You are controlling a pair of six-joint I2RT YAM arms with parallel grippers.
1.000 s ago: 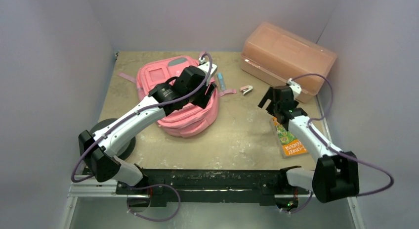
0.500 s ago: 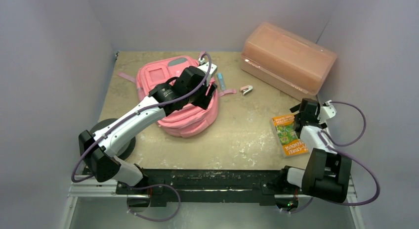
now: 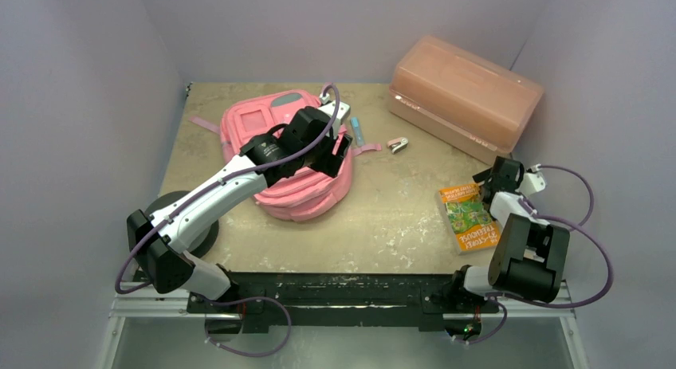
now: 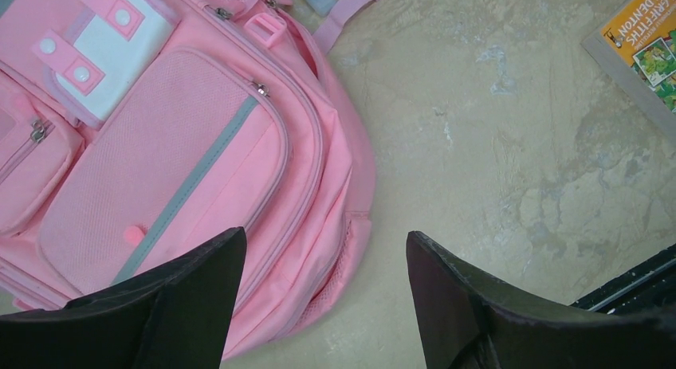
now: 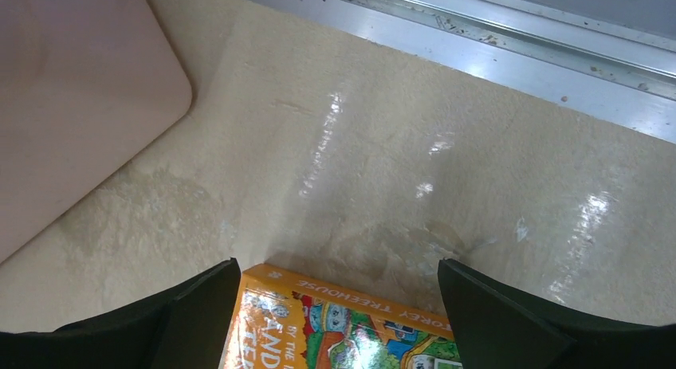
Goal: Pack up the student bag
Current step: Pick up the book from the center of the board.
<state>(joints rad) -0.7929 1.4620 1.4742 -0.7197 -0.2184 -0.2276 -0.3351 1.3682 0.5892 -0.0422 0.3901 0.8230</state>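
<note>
Bag (image 3: 303,198) lies flat at centre-left of the top view, front pockets up. Its long axis runs roughly top to bottom of the frame with a slight tilt. Every zip I can see looks closed, and I can't find an opening.

Left gripper (image 3: 335,150) hangs over the bag's right-hand side. In the left wrist view the left gripper (image 4: 325,237) has its jaws well apart with nothing between them. The bag's edge sits under the left finger and bare table under the right one.

Right gripper (image 3: 498,178) is at the right of the frame, well apart from the bag and just at the upper right corner of the book (image 3: 468,217). In the right wrist view the right gripper (image 5: 339,264) is spread as wide as it goes and holds nothing. The book's long edge (image 5: 335,321) lies between the fingers at the bottom of the frame. I can't tell whether they touch it.

The box (image 3: 462,86) sits at upper right. A blue tube (image 3: 358,131) and a small clip (image 3: 397,145) lie just right of the bag.

My read is that the left arm is the one for the bag, as it is directly above it. The right arm is nearer the book, which has to travel left across the frame to reach the bag.
</note>
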